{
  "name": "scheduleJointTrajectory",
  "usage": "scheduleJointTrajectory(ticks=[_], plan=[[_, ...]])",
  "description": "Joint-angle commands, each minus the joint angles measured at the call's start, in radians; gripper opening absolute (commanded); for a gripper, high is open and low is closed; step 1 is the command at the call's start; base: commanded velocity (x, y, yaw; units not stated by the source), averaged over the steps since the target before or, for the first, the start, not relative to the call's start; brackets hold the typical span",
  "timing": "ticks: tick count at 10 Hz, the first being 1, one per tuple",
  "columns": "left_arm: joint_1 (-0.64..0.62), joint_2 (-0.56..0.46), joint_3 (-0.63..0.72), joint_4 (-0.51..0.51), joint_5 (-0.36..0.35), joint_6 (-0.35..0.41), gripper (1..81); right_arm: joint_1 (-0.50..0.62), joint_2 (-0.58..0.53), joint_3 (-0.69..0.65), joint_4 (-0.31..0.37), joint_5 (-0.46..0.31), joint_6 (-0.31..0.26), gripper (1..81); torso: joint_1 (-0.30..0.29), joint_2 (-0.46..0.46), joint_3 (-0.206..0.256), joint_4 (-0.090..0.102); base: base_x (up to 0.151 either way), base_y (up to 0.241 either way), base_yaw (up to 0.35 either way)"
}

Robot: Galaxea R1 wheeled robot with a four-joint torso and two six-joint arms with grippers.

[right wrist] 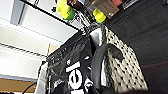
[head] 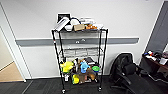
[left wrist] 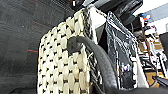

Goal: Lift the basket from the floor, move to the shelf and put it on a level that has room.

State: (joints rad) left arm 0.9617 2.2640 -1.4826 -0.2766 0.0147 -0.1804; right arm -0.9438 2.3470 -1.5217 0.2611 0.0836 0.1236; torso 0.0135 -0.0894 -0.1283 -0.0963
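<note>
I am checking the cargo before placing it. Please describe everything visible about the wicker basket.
The wicker basket is rectangular, with walls woven of beige strips and dark gaps between them. A pale liner lines its rim. Inside stands shiny black packaging with white letters. A dark curved handle arches over each end wall, fixed to the weave. In both wrist views the basket appears close to the camera and tilted, with dark carpet behind it. What grips it cannot be made out.

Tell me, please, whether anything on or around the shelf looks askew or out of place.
The shelf's top tier is heaped: a long pale roll lies tilted, jutting past the front left corner. The lower tiers are crammed with colourful toys. Nothing looks spilled on the floor.
</note>
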Motion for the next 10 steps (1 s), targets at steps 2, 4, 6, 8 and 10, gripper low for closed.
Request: scheduleJointTrajectory(ticks=[2,4,6,8,10], plan=[[-0.114,-0.021,0.064,0.016,0.002,0.012,1.0,0.128,-0.012,0.029,0.006,-0.024,0.008,1.0,0.000,0.000,0.000,0.000,0.000,0.000,0.000],[-0.114,-0.024,0.070,0.016,0.002,0.012,1.0,0.128,-0.010,0.023,0.007,-0.024,0.010,1.0,0.000,0.000,0.000,0.000,0.000,0.000,0.000],[-0.114,-0.026,0.077,0.016,0.001,0.012,1.0,0.128,-0.010,0.023,0.009,-0.024,0.010,1.0,0.000,0.000,0.000,0.000,0.000,0.000,0.000],[-0.114,-0.027,0.084,0.017,0.001,0.012,1.0,0.127,-0.009,0.023,0.009,-0.024,0.010,1.0,0.000,0.000,0.000,0.000,0.082,0.000,0.000],[-0.114,-0.029,0.084,0.016,-0.002,0.012,1.0,0.124,-0.009,0.023,0.007,-0.024,0.010,1.0,-0.003,-0.001,0.001,0.000,0.098,0.000,0.000]])
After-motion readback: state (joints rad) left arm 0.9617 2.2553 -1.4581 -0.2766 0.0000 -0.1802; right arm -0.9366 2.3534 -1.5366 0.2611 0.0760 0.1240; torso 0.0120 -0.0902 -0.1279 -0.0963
